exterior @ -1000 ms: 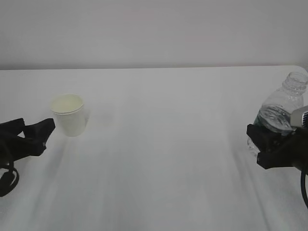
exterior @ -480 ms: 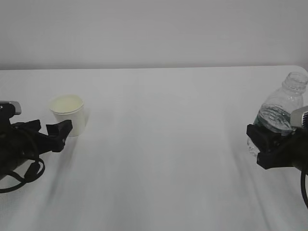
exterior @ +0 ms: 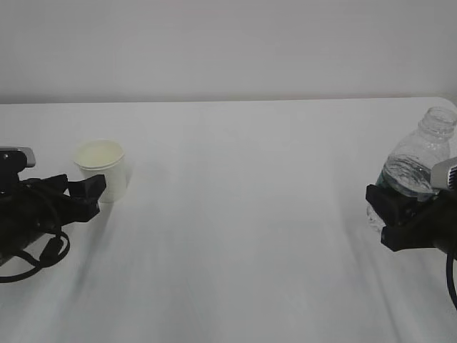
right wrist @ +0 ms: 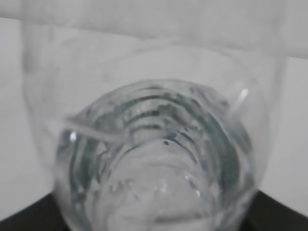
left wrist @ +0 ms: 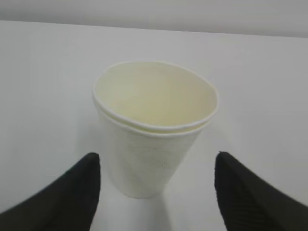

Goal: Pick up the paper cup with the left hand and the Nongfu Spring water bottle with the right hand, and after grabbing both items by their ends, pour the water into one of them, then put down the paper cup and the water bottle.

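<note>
Exterior view had the paper cup [exterior: 102, 170] standing upright on the left side of the white worktop [exterior: 235, 214], with the left pincer [exterior: 87, 194] right up against its near-left side. From the left wrist view the cup [left wrist: 153, 130] sat between the two black fingers [left wrist: 72, 192], with a gap on both sides, so that pincer looked spread and not yet gripping anything. The cup looked empty inside, just pale cream paper.

Over on the far right, the water bottle [exterior: 414, 168] was standing in the right pincer [exterior: 394, 214], which looked clamped around its lower part. It looked a bit tilted, though I couldn't tell if its base had left the worktop. The right wrist view was basically all bottle [right wrist: 154, 144], clear ribbed plastic with water [right wrist: 159, 192] inside and a greenish tint.

So progress-wise, my guess: the bottle grab was done or nearly so, the cup grab was about to happen, and the lifting, pouring and putting both back down were all still to do. No water in the cup yet.

As for labels, there was a dark green band on the bottle, but any lettering was too blurry to read. The cup was plain, no print that I could see.
</note>
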Available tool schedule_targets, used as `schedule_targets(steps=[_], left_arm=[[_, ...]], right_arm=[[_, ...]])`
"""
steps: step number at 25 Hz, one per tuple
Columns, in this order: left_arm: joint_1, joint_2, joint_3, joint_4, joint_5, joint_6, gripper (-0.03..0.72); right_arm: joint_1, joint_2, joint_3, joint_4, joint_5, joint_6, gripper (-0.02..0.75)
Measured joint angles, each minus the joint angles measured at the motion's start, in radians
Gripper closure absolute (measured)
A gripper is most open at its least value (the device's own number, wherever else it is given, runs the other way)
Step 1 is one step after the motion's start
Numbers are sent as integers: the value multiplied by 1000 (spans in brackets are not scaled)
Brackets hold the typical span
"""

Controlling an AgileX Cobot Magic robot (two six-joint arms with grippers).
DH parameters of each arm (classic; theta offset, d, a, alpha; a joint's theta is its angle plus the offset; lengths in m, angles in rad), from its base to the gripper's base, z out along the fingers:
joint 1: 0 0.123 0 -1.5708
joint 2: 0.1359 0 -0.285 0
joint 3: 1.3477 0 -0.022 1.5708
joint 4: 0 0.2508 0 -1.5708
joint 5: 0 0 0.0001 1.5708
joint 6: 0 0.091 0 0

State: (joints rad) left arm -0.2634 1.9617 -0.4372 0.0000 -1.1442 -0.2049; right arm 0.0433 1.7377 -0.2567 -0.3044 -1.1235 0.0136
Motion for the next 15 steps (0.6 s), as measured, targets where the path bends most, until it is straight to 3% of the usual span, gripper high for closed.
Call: schedule_targets(steps=[6, 15], left_arm=[[0, 18, -2, 34, 0, 0, 62], [0, 119, -67, 34, 0, 36, 57]], right_arm=[[0, 0, 0, 0, 0, 0, 317], [0, 0, 0, 0, 2, 0, 317]])
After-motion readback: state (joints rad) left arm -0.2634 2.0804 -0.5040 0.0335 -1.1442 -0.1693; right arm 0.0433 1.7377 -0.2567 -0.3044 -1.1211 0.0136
